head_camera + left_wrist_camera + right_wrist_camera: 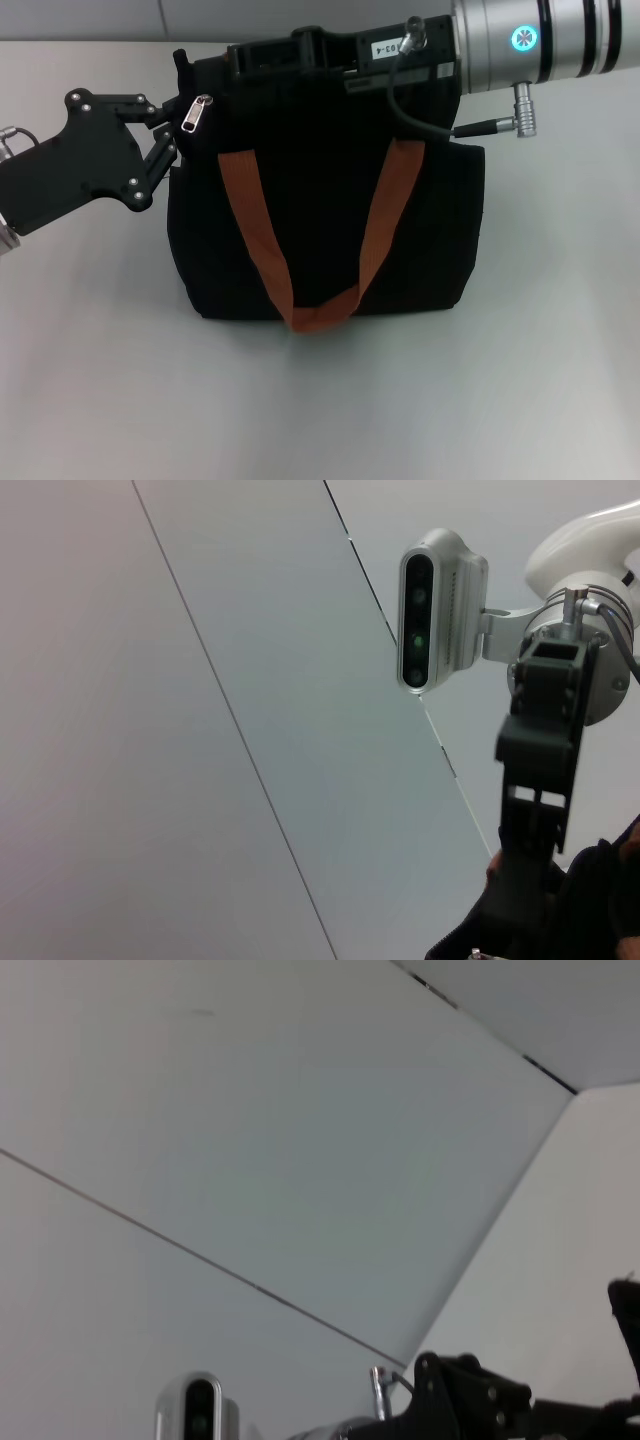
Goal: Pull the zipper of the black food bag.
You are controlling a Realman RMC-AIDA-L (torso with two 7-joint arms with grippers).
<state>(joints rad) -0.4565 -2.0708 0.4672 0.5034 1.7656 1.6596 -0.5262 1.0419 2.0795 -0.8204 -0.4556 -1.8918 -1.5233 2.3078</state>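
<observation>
The black food bag [320, 240] stands upright in the middle of the head view, one orange-brown strap handle [250, 225] hanging down its front. The silver zipper pull [195, 115] hangs at the bag's top left corner. My left gripper [172, 135] reaches in from the left and is against that corner, just beside the pull; its fingertips are lost against the black fabric. My right gripper [205, 68] lies along the bag's top edge, reaching from the right toward the same corner. It also shows in the left wrist view [540, 780].
The bag rests on a plain white table [320, 400]. A black cable [420, 100] from the right arm hangs in front of the bag's top right. The right wrist camera [435, 610] faces my left wrist. White wall panels stand behind.
</observation>
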